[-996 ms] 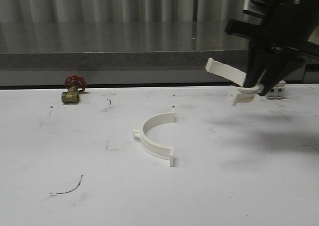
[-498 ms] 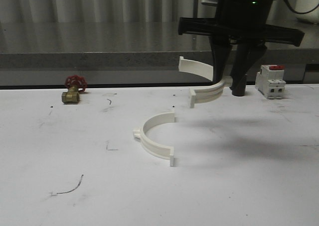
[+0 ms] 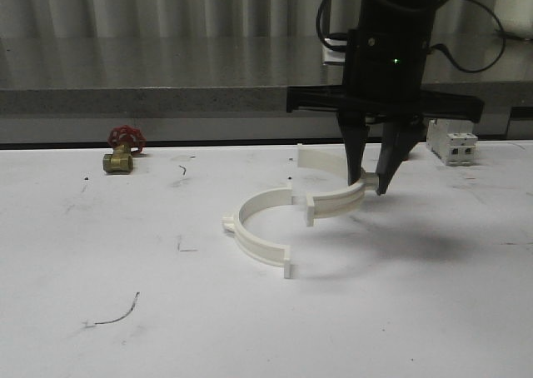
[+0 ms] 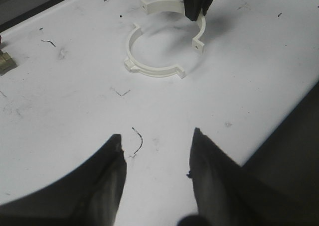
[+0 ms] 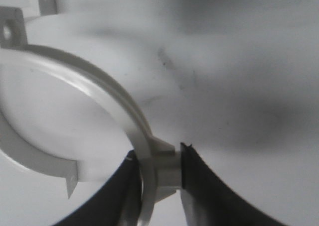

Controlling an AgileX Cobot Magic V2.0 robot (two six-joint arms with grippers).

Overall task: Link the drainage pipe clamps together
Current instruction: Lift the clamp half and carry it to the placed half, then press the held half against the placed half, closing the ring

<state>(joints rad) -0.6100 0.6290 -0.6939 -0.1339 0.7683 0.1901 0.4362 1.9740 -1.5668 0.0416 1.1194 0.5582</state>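
My right gripper (image 3: 371, 181) pinches one clamp half (image 3: 333, 188) beside the tabled half (image 3: 256, 228); left gripper (image 4: 155, 151) spread, empty.

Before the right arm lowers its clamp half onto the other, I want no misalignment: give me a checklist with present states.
1. Right gripper shut on the held clamp half at its nub: ok.
2. Resting clamp half flat on the table, open side facing the held one: ok.
3. End tabs lined up and touching: not ok, the held half sits higher and offset.
4. Left gripper open and away from the clamps: ok.
5. Circuit breaker and brass valve out of the path: ok.
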